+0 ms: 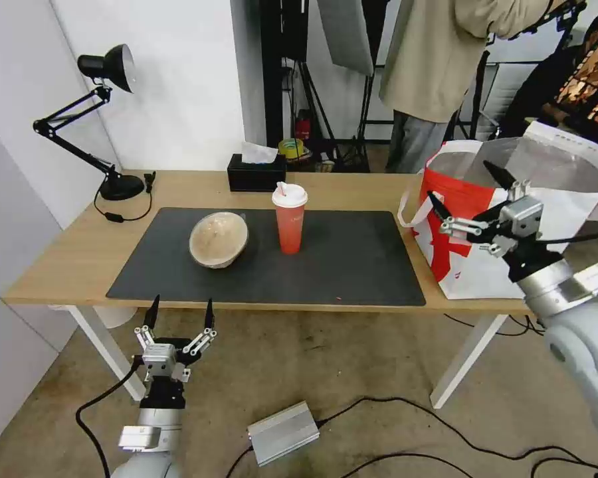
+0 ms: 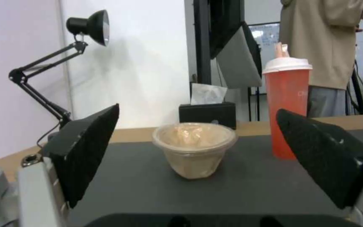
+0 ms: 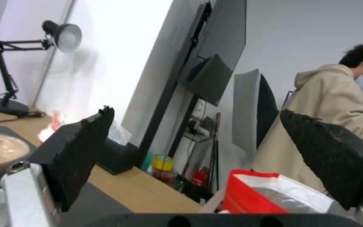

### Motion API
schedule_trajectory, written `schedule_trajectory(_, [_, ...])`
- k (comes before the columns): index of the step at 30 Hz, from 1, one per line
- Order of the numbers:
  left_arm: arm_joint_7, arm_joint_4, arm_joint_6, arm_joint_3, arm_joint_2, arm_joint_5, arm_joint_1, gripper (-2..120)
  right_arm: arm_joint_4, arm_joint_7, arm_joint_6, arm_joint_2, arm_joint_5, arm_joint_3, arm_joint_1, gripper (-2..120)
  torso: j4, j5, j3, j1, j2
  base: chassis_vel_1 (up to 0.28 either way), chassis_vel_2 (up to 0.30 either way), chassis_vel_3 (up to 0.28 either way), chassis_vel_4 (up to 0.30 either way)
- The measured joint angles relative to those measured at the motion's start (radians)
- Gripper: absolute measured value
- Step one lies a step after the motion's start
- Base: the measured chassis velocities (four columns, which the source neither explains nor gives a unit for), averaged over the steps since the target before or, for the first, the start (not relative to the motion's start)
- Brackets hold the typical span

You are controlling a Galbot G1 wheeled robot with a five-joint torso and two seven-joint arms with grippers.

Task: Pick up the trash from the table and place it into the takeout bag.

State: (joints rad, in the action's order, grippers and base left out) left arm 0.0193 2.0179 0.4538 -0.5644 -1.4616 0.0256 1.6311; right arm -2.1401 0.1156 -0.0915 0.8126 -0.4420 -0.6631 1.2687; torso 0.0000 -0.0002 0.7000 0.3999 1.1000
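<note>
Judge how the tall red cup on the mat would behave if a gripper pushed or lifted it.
The cup is tall on a narrow base, so a push near its white lid would probably tip it rather than slide it. Its walls look like thin, translucent plastic in the left wrist view, so a hard squeeze may dent them. Whether liquid remains inside cannot be told, so its weight is uncertain.

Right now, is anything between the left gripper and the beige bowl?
Nothing visible. The left gripper is open, higher than the table's near edge, facing the beige bowl across bare mat. The cup stands to the side.
</note>
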Motion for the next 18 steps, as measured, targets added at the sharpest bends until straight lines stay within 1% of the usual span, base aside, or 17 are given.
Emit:
schedule_trajectory(2, [0.0, -0.001, 0.0, -0.001, 0.0, 0.0, -0.002, 100, -0.005, 0.0, -0.006, 0.011, 0.011, 0.003, 0.01, 100, 0.0, 0.0001, 0.0, 0.0, 0.0, 0.0, 0.0, 0.0, 0.0])
schedule_trajectory(4, [0.0, -0.004, 0.0, -0.003, 0.002, 0.001, -0.005, 100, -0.009, -0.001, -0.025, 0.04, 0.038, 0.006, 0.034, 100, 0.0, 0.0001, 0.0, 0.0, 0.0, 0.0, 0.0, 0.0, 0.0])
schedule_trajectory(5, [0.0, -0.004, 0.0, -0.003, 0.002, 0.001, -0.005, 100, -0.009, -0.001, -0.025, 0.04, 0.038, 0.006, 0.034, 100, 0.0, 0.0001, 0.0, 0.0, 0.0, 0.0, 0.0, 0.0, 0.0])
schedule_trajectory(9, [0.0, -0.009, 0.0, -0.007, 0.005, 0.005, -0.009, 100, -0.006, 0.002, -0.066, 0.09, 0.077, 0.014, 0.088, 100, 0.0001, 0.0001, 0.0, 0.0, 0.0, 0.0, 0.0, 0.0, 0.0])
schedule_trajectory(15, [0.0, -0.011, 0.0, -0.007, 0.005, 0.005, -0.01, 100, -0.001, 0.002, -0.098, 0.132, 0.1, 0.022, 0.144, 100, 0.0001, 0.0001, 0.0, 0.0, 0.0, 0.0, 0.0, 0.0, 0.0])
schedule_trajectory(18, [0.0, -0.009, 0.0, -0.008, 0.005, 0.005, -0.008, 100, -0.005, 0.004, -0.123, 0.159, 0.118, 0.026, 0.196, 100, 0.0, 0.0001, 0.0, 0.0, 0.0, 0.0, 0.0, 0.0, 0.0])
